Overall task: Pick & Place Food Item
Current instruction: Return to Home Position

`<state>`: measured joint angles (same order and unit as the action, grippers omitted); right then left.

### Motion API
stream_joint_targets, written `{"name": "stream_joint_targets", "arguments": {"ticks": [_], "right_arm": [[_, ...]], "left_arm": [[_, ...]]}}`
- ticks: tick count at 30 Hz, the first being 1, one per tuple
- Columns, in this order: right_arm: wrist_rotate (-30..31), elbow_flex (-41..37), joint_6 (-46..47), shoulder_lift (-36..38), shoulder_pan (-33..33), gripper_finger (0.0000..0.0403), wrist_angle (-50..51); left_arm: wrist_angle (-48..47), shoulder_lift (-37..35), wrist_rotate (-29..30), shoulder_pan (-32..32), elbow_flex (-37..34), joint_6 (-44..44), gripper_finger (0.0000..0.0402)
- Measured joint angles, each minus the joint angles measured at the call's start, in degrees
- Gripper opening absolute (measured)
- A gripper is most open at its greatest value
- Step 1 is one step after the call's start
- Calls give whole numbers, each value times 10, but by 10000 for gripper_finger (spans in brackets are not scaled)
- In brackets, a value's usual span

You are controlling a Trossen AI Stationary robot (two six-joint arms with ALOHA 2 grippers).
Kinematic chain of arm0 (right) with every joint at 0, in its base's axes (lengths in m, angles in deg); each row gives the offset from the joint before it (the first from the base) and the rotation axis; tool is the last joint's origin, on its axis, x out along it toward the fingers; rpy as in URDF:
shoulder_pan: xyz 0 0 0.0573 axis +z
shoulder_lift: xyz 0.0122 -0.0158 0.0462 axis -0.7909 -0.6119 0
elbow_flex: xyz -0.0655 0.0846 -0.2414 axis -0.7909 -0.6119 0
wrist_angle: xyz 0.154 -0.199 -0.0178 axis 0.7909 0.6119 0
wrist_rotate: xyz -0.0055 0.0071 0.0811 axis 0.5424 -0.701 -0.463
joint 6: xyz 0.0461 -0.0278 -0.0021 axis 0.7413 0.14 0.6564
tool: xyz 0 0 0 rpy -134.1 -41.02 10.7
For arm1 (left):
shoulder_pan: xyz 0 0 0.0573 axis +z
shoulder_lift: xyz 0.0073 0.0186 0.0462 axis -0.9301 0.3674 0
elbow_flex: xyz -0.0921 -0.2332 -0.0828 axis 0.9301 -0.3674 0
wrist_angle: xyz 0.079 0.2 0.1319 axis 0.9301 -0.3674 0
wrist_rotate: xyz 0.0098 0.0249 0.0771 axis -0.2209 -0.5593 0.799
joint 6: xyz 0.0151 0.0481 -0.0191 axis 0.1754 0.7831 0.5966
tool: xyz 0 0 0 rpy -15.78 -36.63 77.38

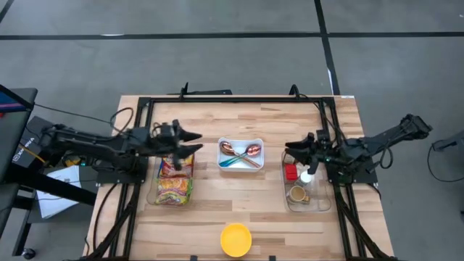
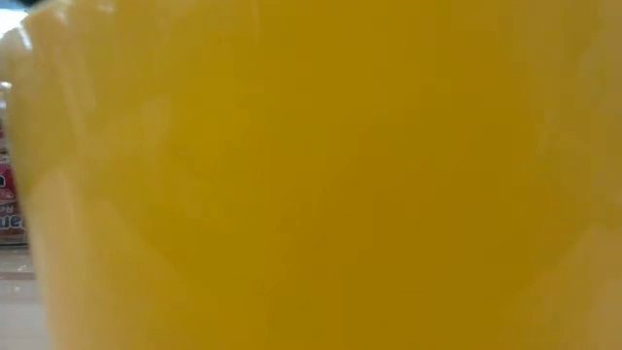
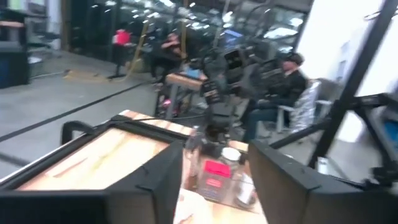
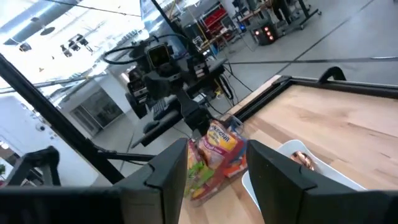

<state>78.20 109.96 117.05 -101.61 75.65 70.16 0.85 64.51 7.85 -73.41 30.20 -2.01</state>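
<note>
Step in hand looks like the return to home: nothing is held and the placing seems done. The two spoons (image 1: 240,154) lie crossed inside the white bin (image 1: 241,139) at mid counter (image 1: 239,116), both bowls copper-toned. Left claw (image 1: 197,142) hangs well above the far end of the left clear bin (image 1: 154,197), which holds the snack packets (image 1: 174,183); it is released, and its wrist view shows the fingers (image 3: 155,180) spread with nothing between them. Right claw (image 1: 292,150) hovers over the far end of the right clear bin (image 1: 320,206), also released and empty, fingers (image 4: 168,171) apart in its own wrist view. That bin holds a red item (image 1: 291,172) and a small cup (image 1: 297,194). Next move likely calls for each arm to lift and fold outward, away from the white bin, keeping the fingers above the clear bins' walls. The black frame rails (image 1: 232,100) run along the counter's far edge and sides; the arms should clear them. A yellow bowl (image 1: 235,239) sits at the near edge, well apart from both arms, and fills the low view, so nothing else can be checked there. People sit in the room beyond.
</note>
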Motion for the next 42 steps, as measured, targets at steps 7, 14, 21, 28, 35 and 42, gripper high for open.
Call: {"name": "stream_joint_targets", "arguments": {"ticks": [7,14,21,28,35,42], "right_arm": [[34,0,8,-1,0,159,0],[75,0,9,-1,0,159,-14],[76,0,9,-1,0,159,-16],[75,0,24,-13,1,159,-27],[76,1,39,-49,-11,159,-26],[75,0,50,-78,-23,159,-29]], "left_arm": [[1,-196,-64,-2,-122,0,60],[-54,-366,-86,-2,-217,1,8],[-158,-462,-102,-2,-251,45,2],[-236,-462,-79,-1,-251,89,2],[-273,-462,-78,-1,-251,96,1],[-282,-462,-78,-1,-251,70,5]]}}
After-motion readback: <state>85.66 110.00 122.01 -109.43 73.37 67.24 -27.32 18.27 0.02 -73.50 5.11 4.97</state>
